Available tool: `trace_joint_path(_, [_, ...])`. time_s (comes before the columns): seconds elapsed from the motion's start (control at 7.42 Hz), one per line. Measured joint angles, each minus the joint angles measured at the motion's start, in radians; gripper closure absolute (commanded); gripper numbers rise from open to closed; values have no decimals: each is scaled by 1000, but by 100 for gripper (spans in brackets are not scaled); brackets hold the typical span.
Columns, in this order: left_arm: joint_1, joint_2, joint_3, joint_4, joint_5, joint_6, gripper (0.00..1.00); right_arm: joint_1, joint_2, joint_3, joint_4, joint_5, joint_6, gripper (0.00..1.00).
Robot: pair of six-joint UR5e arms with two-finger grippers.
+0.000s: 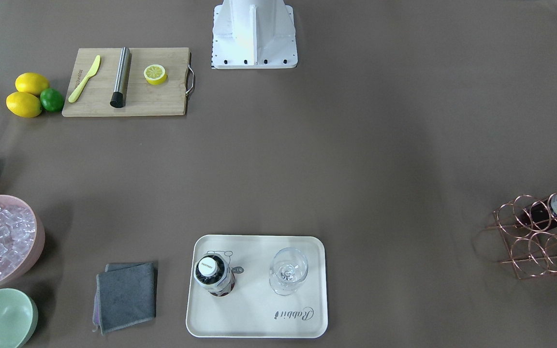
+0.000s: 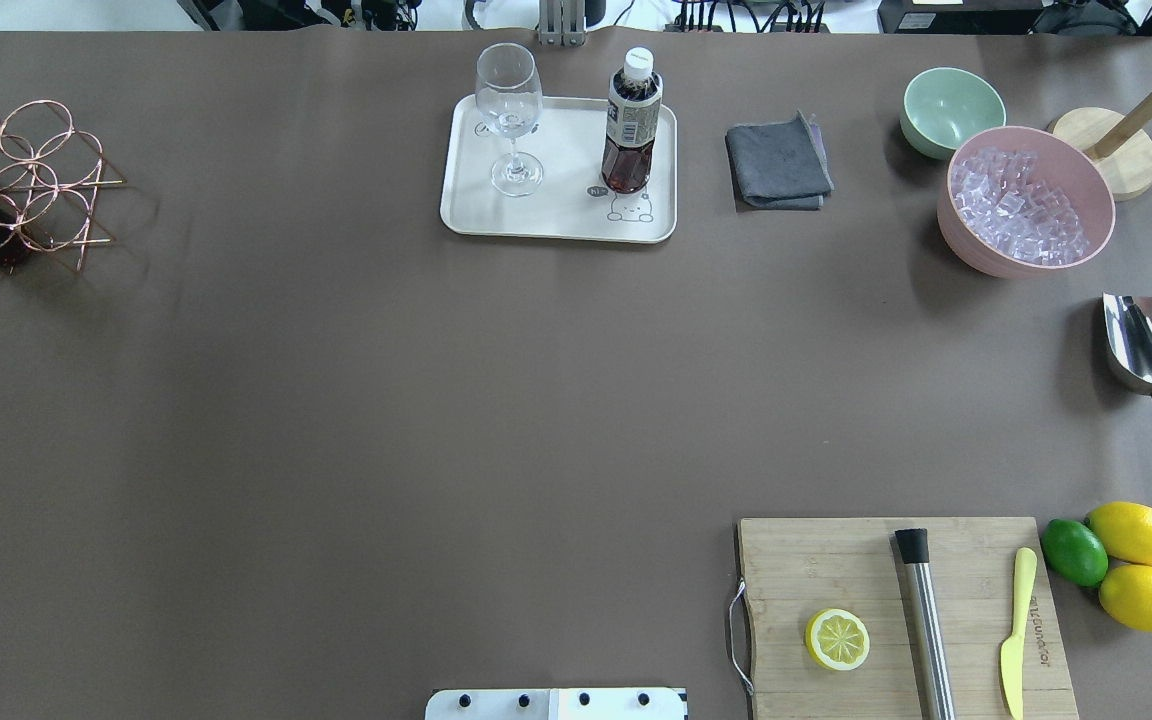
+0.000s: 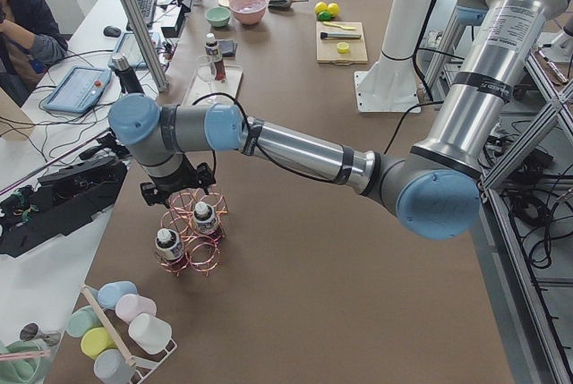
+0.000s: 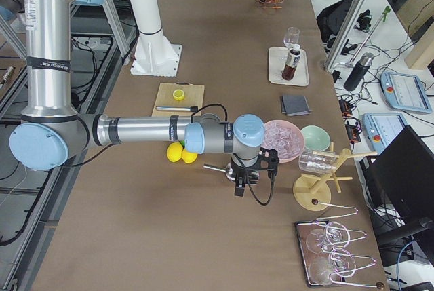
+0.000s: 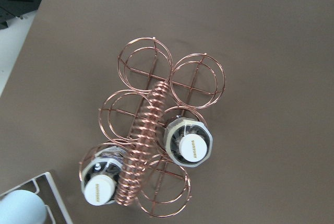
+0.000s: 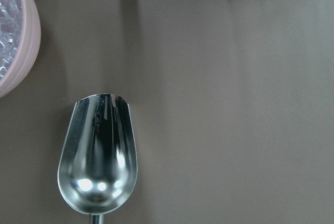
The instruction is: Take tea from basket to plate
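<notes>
The left hand (image 3: 179,194) hangs directly above the rose-gold wire rack of ring cells (image 5: 156,130). Its fingers are spread wide open. Straight beneath it, a small clear plastic tea bottle (image 5: 189,143) with a white cap stands in a cell just beside the coiled handle. A second tea bottle (image 5: 102,185) sits in an end cell on the handle's other side, partly hidden by the coil. A third tea bottle (image 2: 631,125) stands upright on the cream rectangular tray (image 2: 556,215), well apart from that hand across the table (image 2: 336,400) and beside a clear wine glass (image 2: 509,115). The right hand (image 4: 243,181) hovers over a steel scoop (image 6: 98,156); its fingers are spread wide open too. The rack is cut off at the frame edge in the overhead and front-facing views.
</notes>
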Motion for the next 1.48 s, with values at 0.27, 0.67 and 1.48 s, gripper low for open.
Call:
trace_joint_path(0.27, [-1,86,-26,-10,-45,-180,2,-3,-1,-1,1,-6,1,0])
trace_joint_path(0.67, [7,203,-143,-14,-47,-568,2,-3,-1,-5,2,-12,2,0])
trace_joint_path(1.48, [12,330,-184,-73,31,-961,2,14,0,-4,3,-12,3,0])
